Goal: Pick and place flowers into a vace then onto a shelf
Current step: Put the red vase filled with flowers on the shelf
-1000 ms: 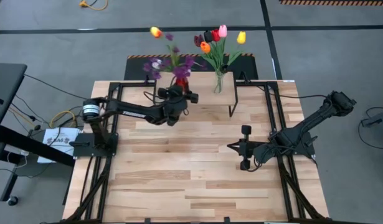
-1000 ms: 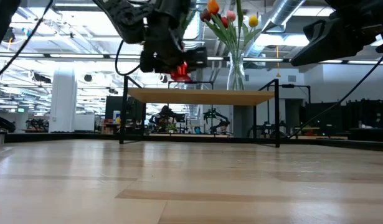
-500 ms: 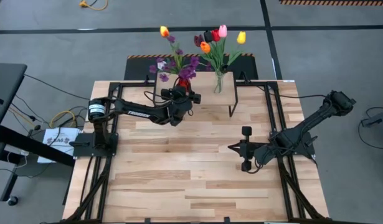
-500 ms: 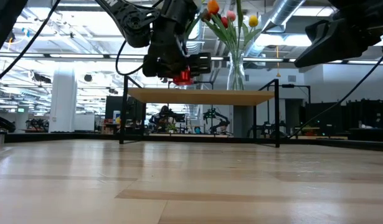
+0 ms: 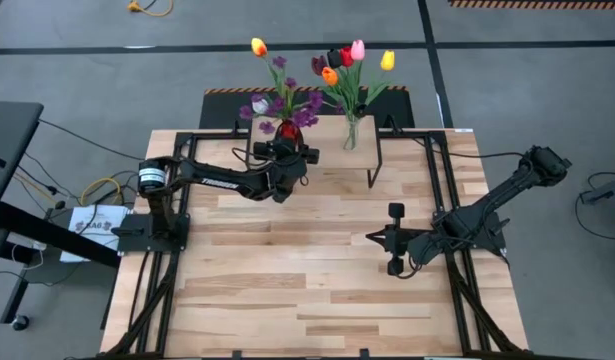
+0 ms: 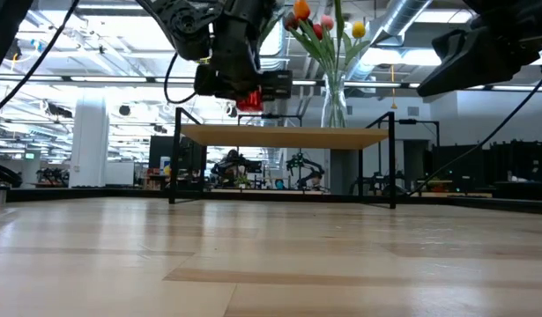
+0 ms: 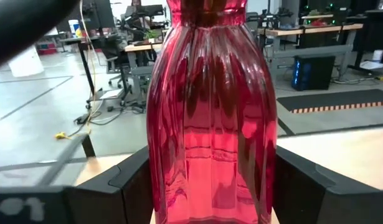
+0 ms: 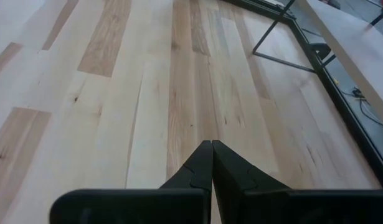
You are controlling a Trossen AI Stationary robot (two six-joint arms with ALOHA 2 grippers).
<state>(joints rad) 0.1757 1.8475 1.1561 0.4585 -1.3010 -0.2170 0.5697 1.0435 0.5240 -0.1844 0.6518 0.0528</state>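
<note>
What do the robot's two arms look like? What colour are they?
Both arms are black and jointed, made of slim links. The left arm has a round silver ring near its base and small white lettering along one link. Each ends in a two-fingered black end effector; the right end effector has flat fingers tapering to a point.

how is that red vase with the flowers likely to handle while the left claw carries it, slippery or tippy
Probably slippery: the red vase looks like smooth, glossy ribbed glass between the left claw fingers. Likely top-heavy: the flowers spread well above the grip, so it may tilt if jerked. It seems fragile, so set it gently on the shelf, clear of the clear vase.
</note>
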